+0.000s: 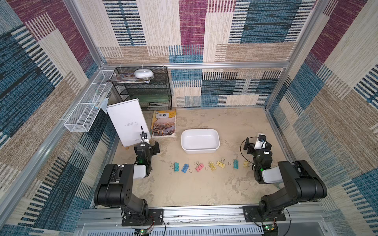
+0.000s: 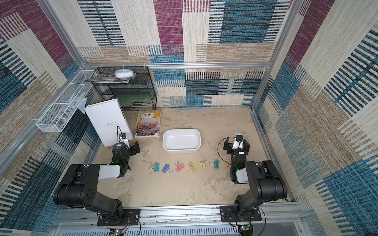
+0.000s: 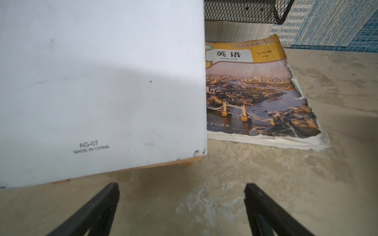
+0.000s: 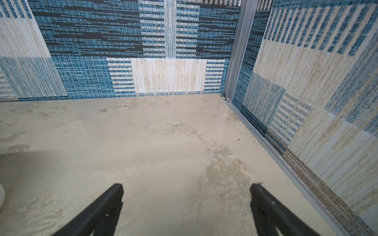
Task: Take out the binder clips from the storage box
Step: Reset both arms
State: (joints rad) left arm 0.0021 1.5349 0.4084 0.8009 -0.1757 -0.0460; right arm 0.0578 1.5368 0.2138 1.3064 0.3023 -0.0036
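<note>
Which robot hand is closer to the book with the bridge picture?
The left hand. It sits just in front of the book, by its near left corner. The right hand is far off, on the other side of the white storage box.

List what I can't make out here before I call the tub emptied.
- Rightmost yellow clip: partly behind the right arm in both top views.
- Tub: its near wall hides the inside strip just behind it, top views.
- White sliver: cut off by the right wrist view's edge; cannot identify.
- Dark item on the rack's bottom shelf: too small, behind mesh, top views.
</note>
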